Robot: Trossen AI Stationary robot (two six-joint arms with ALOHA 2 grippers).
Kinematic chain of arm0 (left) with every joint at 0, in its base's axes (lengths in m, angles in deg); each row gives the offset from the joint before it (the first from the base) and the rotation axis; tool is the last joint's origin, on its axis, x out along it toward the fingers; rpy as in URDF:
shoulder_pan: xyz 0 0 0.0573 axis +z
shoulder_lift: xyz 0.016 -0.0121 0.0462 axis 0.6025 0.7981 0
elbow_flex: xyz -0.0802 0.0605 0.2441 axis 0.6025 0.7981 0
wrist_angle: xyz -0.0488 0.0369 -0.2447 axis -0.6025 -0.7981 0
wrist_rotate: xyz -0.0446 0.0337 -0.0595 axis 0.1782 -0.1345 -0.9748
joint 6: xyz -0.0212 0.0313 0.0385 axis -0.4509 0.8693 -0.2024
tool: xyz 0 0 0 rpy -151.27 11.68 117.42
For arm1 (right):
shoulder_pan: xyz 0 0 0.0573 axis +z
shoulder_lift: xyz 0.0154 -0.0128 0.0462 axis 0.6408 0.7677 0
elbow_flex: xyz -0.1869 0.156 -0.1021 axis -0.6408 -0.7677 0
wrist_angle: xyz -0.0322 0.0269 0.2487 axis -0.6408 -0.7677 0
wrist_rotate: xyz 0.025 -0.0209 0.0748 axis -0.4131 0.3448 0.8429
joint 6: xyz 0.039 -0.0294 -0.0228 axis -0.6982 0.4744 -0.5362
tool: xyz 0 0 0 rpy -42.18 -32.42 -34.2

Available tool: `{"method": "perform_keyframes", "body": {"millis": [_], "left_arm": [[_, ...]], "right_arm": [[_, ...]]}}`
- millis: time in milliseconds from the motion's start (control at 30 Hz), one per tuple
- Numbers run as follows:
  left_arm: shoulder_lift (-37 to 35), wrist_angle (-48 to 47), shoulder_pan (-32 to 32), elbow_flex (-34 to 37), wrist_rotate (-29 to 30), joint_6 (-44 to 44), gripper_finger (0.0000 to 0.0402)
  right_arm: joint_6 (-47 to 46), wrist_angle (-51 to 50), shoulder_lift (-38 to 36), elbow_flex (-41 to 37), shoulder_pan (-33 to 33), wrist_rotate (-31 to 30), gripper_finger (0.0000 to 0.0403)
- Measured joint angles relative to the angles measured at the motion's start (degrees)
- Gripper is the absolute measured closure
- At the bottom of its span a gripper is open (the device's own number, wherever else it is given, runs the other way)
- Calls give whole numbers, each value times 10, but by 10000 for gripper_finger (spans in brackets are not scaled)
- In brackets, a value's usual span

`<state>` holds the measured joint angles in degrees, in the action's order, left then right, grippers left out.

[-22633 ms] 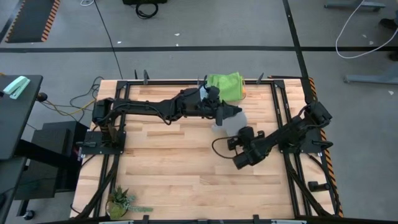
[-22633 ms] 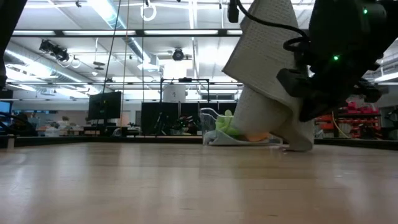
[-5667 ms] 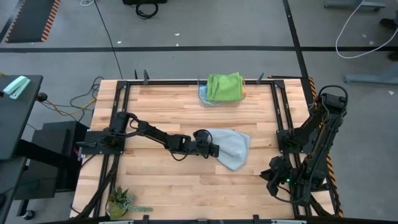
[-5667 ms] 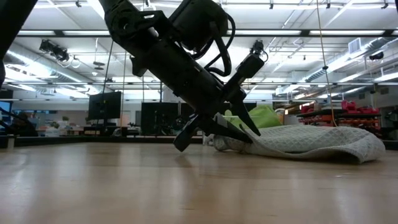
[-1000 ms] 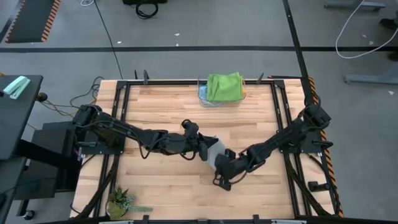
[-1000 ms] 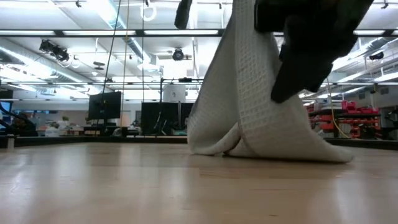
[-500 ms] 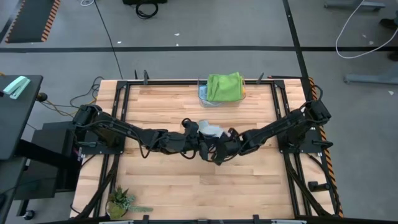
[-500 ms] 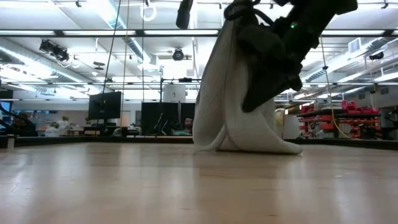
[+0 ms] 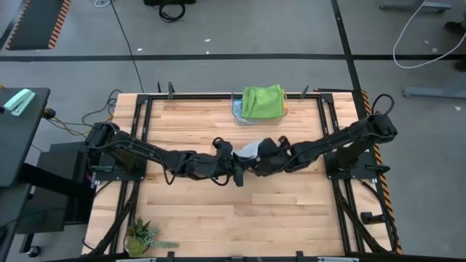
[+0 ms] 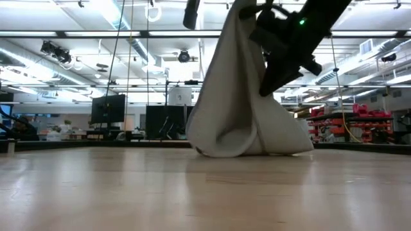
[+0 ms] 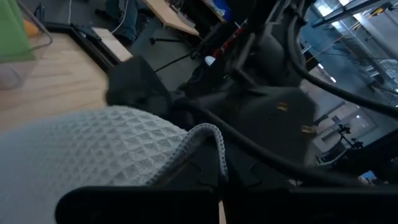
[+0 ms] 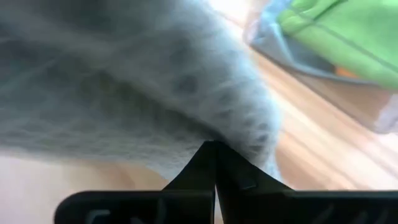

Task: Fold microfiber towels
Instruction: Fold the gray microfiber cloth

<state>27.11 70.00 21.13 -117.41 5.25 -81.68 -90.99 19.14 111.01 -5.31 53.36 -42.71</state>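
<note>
- Left gripper [image 9: 234, 161] reaches high across mid-table, pinched on the grey towel [image 10: 237, 102].
- Right gripper [image 9: 261, 161] meets it (also clamped), towel's fold resting on the table [image 9: 189, 211].

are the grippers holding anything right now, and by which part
Both left gripper and right gripper are shut on the light grey towel, the left pinching its upper edge, the right lower down at its side; its bottom rests on the table.

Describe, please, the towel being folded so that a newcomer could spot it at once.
On the wooden table, look to the middle, where the left gripper and the right gripper meet, both shut on cloth. The light grey towel hangs between them, its lower end bunched on the tabletop. Its waffle weave and pale grey set it apart from the green towel stacked at the far edge.
</note>
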Motion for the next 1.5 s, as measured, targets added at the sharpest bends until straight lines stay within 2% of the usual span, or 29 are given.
{"method": "perform_keyframes", "body": {"millis": [267,633,800,967,1067,1167,1500], "left_arm": [[0,18,3,0,0,9,397],[0,22,14,0,-2,16,397],[0,30,25,0,-2,16,397],[0,44,36,0,-2,16,397],[0,48,42,0,-4,17,397],[0,48,46,0,-11,17,397],[0,63,60,0,-25,23,397]], "right_arm": [[34,0,-9,0,-61,1,391],[35,-57,-110,0,-30,4,392],[4,-55,-137,0,25,55,388],[-53,-56,-153,0,122,55,378],[-67,-57,-153,0,165,45,366],[-79,-61,-147,0,179,41,346],[-114,-89,-85,0,148,47,261]]}}
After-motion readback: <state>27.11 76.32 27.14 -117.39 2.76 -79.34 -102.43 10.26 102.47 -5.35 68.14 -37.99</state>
